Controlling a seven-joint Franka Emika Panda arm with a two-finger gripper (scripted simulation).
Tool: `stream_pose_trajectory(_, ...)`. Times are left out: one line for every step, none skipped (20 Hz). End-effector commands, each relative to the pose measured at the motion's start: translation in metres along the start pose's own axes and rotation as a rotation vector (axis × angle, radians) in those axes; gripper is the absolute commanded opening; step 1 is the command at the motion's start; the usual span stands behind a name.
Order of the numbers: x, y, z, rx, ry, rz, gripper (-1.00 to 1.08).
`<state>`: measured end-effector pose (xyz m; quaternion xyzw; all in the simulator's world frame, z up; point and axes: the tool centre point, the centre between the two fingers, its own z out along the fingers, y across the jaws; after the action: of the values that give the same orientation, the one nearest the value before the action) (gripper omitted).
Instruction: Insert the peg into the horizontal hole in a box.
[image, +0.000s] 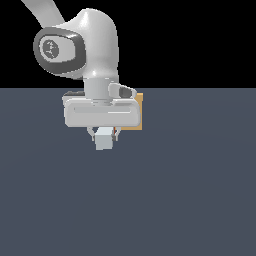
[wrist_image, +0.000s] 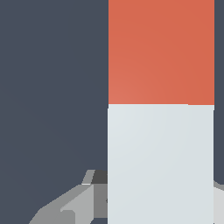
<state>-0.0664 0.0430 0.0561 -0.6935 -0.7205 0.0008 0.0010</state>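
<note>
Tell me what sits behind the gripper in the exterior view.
A tan box shows behind the gripper, near the exterior view's middle. Only its edge is visible; its hole is covered. The gripper holds the peg.

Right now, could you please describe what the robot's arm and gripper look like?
The arm is glossy white with rounded, bulbous links and a dark grey circular joint cap. Below it sits a wide, rounded white hand block. The gripper has short, thin grey fingers. No cables are visible.

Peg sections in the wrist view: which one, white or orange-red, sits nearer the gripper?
The white section of the peg; it runs down beside the grey fingers, while the orange-red section extends beyond it.
</note>
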Motion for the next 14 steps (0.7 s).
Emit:
stream_pose_trajectory(0.020, 0.005, -0.005, -0.003, 0.000, 0.031, -1.00)
stream_pose_trajectory(0.028, 0.007, -0.007, -0.003, 0.000, 0.042, -1.00)
stream_pose_trajectory(0.035, 0.009, -0.008, -0.003, 0.000, 0.053, -1.00)
stream_pose_trajectory(0.041, 0.011, -0.009, -0.003, 0.000, 0.063, -1.00)
stream_pose_trajectory(0.047, 0.013, -0.011, -0.003, 0.000, 0.072, -1.00)
stream_pose_trajectory(0.053, 0.014, -0.012, -0.003, 0.000, 0.081, -1.00)
stream_pose_trajectory(0.059, 0.016, -0.013, -0.003, 0.000, 0.090, -1.00)
stream_pose_trajectory(0.064, 0.018, -0.014, -0.003, 0.000, 0.098, -1.00)
stream_pose_trajectory(0.069, 0.020, -0.015, -0.003, 0.000, 0.105, -1.00)
stream_pose_trajectory(0.073, 0.022, -0.016, -0.003, 0.000, 0.112, -1.00)
stream_pose_trajectory(0.077, 0.023, -0.016, -0.003, 0.000, 0.118, -1.00)
stream_pose_trajectory(0.080, 0.025, -0.017, -0.003, 0.000, 0.123, -1.00)
stream_pose_trajectory(0.083, 0.026, -0.018, -0.003, 0.000, 0.128, -1.00)
stream_pose_trajectory(0.086, 0.027, -0.018, -0.003, 0.000, 0.132, -1.00)
